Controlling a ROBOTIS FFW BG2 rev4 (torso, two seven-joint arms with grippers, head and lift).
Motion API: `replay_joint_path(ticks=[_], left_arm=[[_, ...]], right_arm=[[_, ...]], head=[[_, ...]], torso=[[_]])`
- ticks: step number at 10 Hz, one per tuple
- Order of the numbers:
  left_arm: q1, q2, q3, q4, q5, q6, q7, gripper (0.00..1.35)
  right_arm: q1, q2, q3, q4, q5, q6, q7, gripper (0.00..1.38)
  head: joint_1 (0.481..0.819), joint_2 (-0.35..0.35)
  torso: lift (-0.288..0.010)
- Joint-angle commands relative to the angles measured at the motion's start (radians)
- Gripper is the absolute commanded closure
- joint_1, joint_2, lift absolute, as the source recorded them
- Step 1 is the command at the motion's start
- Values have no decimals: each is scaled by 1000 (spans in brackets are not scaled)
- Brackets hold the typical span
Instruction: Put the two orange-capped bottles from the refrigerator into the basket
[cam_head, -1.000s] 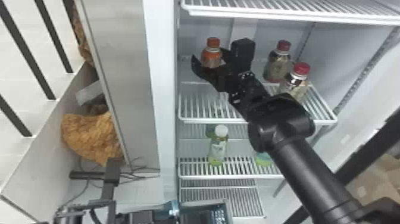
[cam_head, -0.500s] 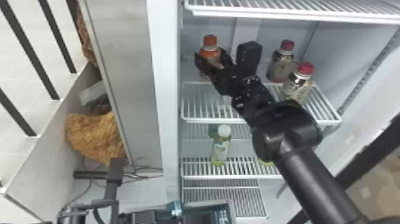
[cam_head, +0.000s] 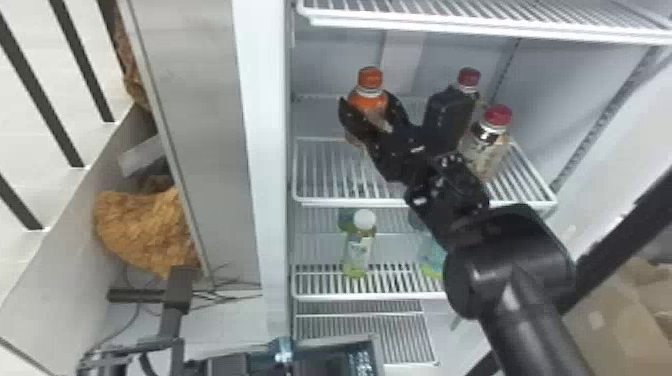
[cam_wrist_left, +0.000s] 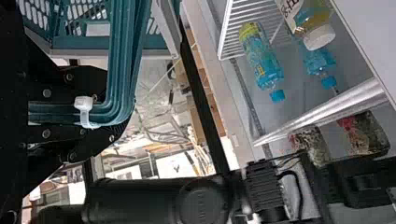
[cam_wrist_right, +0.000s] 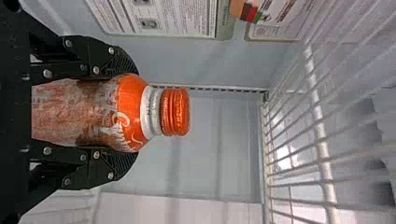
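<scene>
Your right gripper (cam_head: 369, 106) is inside the refrigerator, its two fingers closed around the body of an orange-capped bottle (cam_head: 370, 79), one finger against each side. The bottle stands upright at the upper wire shelf (cam_head: 330, 175); you cannot tell whether its base touches the wires. To its right, two red-capped bottles (cam_head: 497, 116) (cam_head: 468, 76) are on that shelf, and a white-capped bottle (cam_head: 359, 250) stands on the shelf below (cam_head: 320, 290). Your left gripper (cam_head: 240, 364) is low in front of the refrigerator, its fingers clamped on the teal handle (cam_wrist_left: 122, 60) of the basket (cam_wrist_left: 84, 43), with a white zip tie (cam_wrist_left: 84, 111) around the handle.
</scene>
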Motion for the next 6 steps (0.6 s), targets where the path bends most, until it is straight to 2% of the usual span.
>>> replay_joint_path(ticks=[1, 6], left_arm=[[0, 0, 2, 0, 0, 0, 0, 1207], [-5, -2, 0, 0, -6, 0, 1, 1207]], right_arm=[[74, -3, -25, -114, -3, 33, 19, 975], [251, -26, -55, -478, -76, 227, 103, 970]], head=[[695, -131], [695, -129]], torso=[[-40], [-40]])
